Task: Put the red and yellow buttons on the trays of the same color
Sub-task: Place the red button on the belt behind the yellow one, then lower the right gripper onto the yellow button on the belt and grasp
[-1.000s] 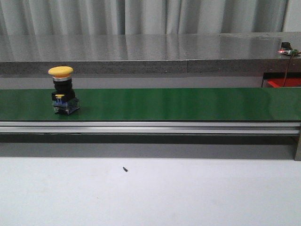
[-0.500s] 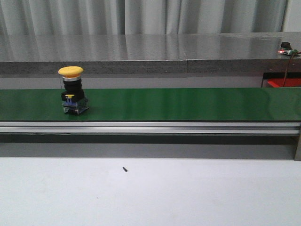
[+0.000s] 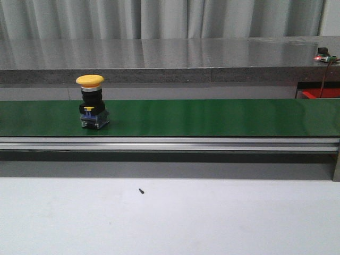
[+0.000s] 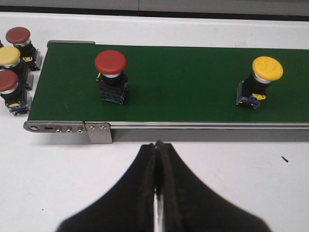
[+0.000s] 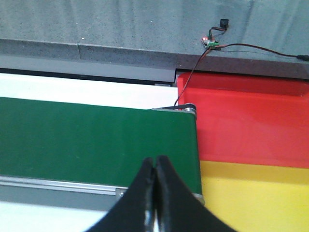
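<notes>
A yellow button [image 3: 91,102] stands upright on the green belt [image 3: 212,117], toward the left end of the part the front view shows, at about 9 o'clock from the middle of that view; its yellow cap sits on a black body with a clear base. The belt runs across the white table [image 3: 170,218], with a grey ledge behind it. In the left wrist view the same yellow button [image 4: 259,82] has a red button [image 4: 111,76] well apart from it on the belt, the red one nearer the belt's end. Off that end, on the table, three more buttons cluster close together: a red one [image 4: 19,40], a yellow one [image 4: 10,60] and another red one [image 4: 9,90]. The left hand [image 4: 158,159] hangs above the table on the near side of the belt, its fingers pressed together with nothing between them. The right hand [image 5: 154,166] is likewise clenched and empty, over the belt's other end. Past that end lie the red tray [image 5: 251,121] and the yellow tray [image 5: 256,198], touching edge to edge, both bare in the part seen. A small dark speck [image 3: 141,190] lies on the table in front of the belt.
</notes>
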Controlling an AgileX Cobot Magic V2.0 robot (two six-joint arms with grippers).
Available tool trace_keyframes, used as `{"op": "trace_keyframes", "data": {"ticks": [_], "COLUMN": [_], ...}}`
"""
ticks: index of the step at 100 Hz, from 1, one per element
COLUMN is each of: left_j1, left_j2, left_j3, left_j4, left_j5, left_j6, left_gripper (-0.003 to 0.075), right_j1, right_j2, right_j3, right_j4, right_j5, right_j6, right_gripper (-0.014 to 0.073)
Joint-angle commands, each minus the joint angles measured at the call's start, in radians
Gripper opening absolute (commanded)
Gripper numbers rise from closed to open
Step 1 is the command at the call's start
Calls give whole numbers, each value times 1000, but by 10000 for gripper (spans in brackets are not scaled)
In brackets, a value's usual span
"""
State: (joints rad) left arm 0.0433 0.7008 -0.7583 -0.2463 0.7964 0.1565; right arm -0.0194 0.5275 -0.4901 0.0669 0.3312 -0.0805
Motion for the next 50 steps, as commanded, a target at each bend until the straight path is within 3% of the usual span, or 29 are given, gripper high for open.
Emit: {"op": "trace_keyframes", "data": {"ticks": [1,50], "left_j1": [-9,-25], "left_j2": [-4,-4], "left_j3": [-24,-24], "left_j4": [-23,-23], "left_j5": [-49,-49], "left_j6": [-3,-3], "left_gripper": [-20,-20], "right_j1": [10,186], "right_j2": [76,383], "right_j3": [-115,-487], "right_j4": [7,7], "right_j5": [-19,278], "right_j6": [-1,-1], "right_gripper": [-58,-58]}}
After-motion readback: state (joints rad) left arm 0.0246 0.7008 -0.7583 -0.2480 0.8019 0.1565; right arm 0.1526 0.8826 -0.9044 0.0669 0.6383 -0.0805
